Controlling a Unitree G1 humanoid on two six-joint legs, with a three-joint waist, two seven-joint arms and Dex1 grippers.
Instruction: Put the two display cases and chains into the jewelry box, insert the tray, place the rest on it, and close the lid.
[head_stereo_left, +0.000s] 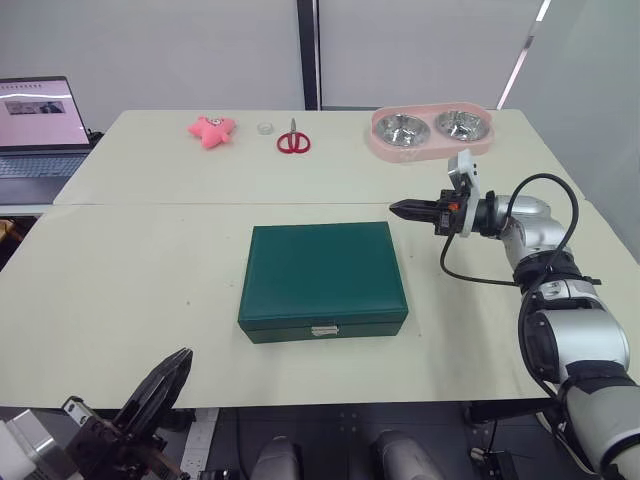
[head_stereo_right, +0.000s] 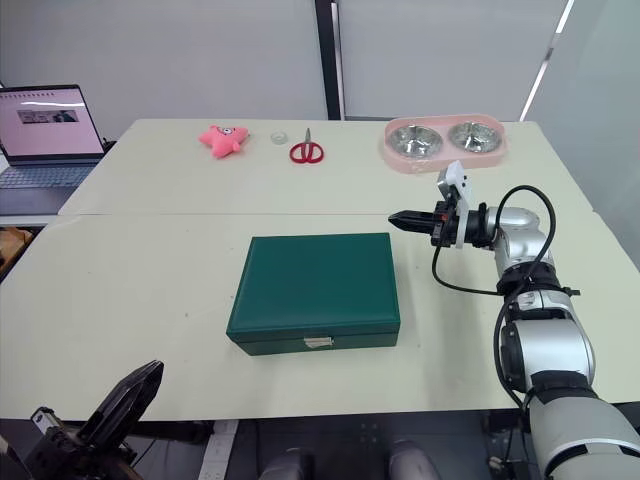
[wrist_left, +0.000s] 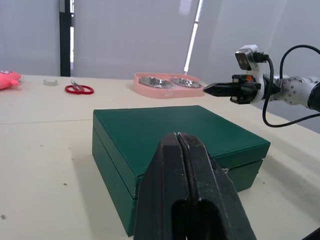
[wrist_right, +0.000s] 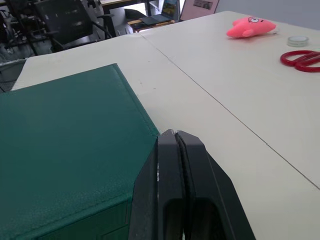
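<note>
Jewelry box (head_stereo_left: 322, 277) sits centre frame on the table (head_stereo_left: 120, 290), lid (head_stereo_left: 322, 265) down flat, silver clasp (head_stereo_left: 324, 330) on its front wall. Right gripper (head_stereo_left: 398, 208) right of centre, just off the box's upper-right corner, fingers pressed together, empty. Left gripper (head_stereo_left: 175, 368) bottom left, off the table edge, fingers also together, holding nothing. Pink bowl holder (head_stereo_left: 432, 133), red scissors (head_stereo_left: 293, 141), pink toy (head_stereo_left: 211, 130) along top of frame

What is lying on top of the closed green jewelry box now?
Nothing lies on the lid of the jewelry box. The lid is shut, so the inside is hidden.
</note>
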